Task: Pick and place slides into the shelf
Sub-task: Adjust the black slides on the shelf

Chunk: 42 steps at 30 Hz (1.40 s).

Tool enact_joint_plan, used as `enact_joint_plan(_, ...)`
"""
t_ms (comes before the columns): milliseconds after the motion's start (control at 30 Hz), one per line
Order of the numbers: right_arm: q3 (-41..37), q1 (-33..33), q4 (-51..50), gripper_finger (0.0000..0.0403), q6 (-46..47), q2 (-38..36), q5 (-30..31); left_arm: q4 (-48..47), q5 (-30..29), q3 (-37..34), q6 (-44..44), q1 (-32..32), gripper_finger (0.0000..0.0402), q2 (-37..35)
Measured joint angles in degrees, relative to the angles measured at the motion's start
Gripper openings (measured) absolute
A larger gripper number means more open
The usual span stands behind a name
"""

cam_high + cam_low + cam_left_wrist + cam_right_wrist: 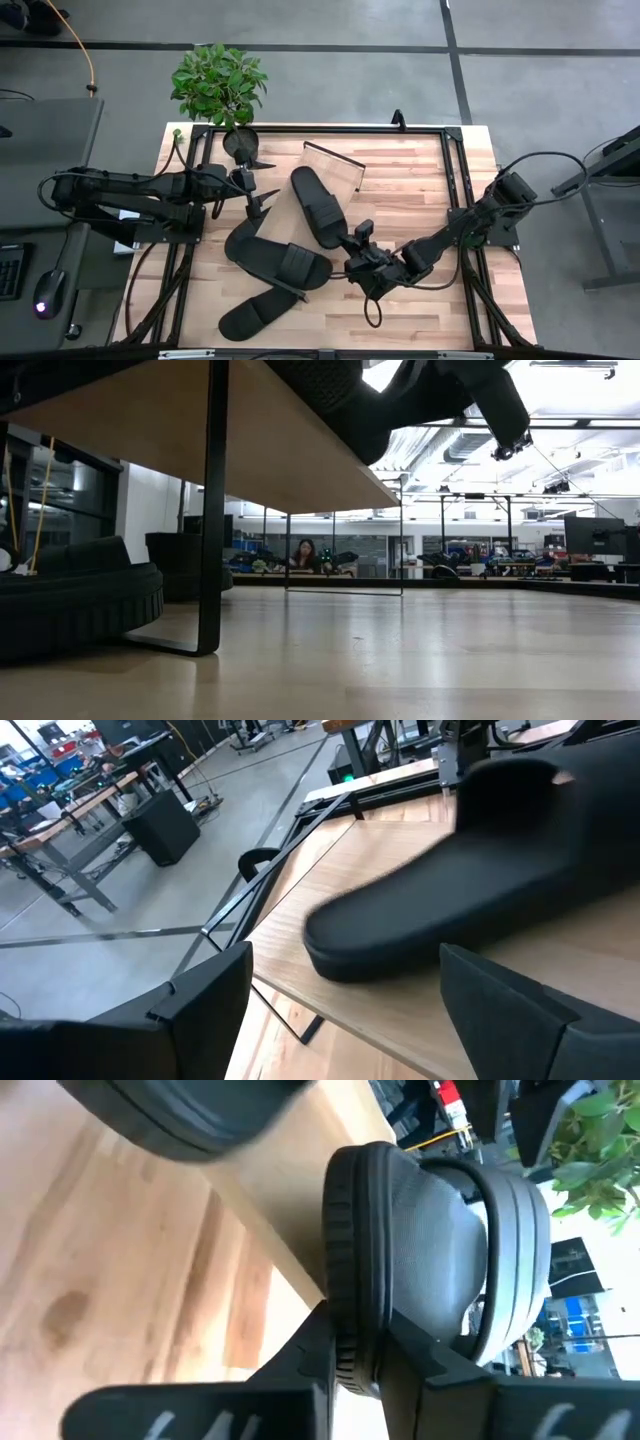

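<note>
The right end effector (352, 248) sits low over the middle of the bench (420, 300), and its wrist view shows the two dark fingers (320, 1350) pinching the rim of a slide (420, 1250), one finger on each side of the sole edge. From above, that slide (318, 206) lies angled across the near end of the shelf (335, 165), its toe toward the right end effector. The shelf stands toward the far middle of the bench, its light plank top tilted in the overhead picture. Two more slides rest to the left: one (278, 262) on the shelf's near end just beside the held slide, another (258, 310) on the bench nearer the front edge, its toe touching or overlapping the first — hard to say which from this height. The left end effector (262, 190) hovers at the shelf's left side with its fingers (200, 1010) spread wide, and its wrist view looks onto a black slide (470, 900) lying on the plank, nothing between the fingers. A potted plant (220, 85) stands at the far left corner. In the low view the shelf's plank underside (250, 450) and dark leg (210, 510) fill the left, and a person (303, 553) sits far off in the room behind.
</note>
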Motion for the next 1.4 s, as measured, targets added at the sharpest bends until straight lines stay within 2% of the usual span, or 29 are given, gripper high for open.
enact_joint_plan(233,0.0,-1.1,-6.3,0.0025,-1.0,-5.5,-0.8,0.0,0.0,0.0,0.0,0.0,0.0303,0.0)
enact_joint_plan(433,0.0,-3.4,-6.3,0.0024,-8.0,-8.7,-9.8,0.1,0.0,0.0,0.0,0.0,0.0303,0.0)
enact_joint_plan(700,0.0,-5.5,-6.9,0.0024,-13.3,-8.8,-12.3,0.0,0.0,0.0,0.0,0.0,0.0303,0.0)
enact_joint_plan(967,0.0,-7.2,-6.2,0.0010,-17.8,-10.0,-21.0,0.0,-0.2,0.0,0.0,0.0,0.0303,0.0)
enact_joint_plan(1167,0.0,-7.2,-6.2,0.0006,-18.9,-13.5,-18.5,-2.2,-3.5,0.0,1.0,0.0,0.0303,-0.2)
enact_joint_plan(1400,0.0,-7.1,-5.2,0.0005,-19.1,-17.5,-19.4,-4.7,-6.4,0.0,2.0,0.0,0.0303,-0.5)
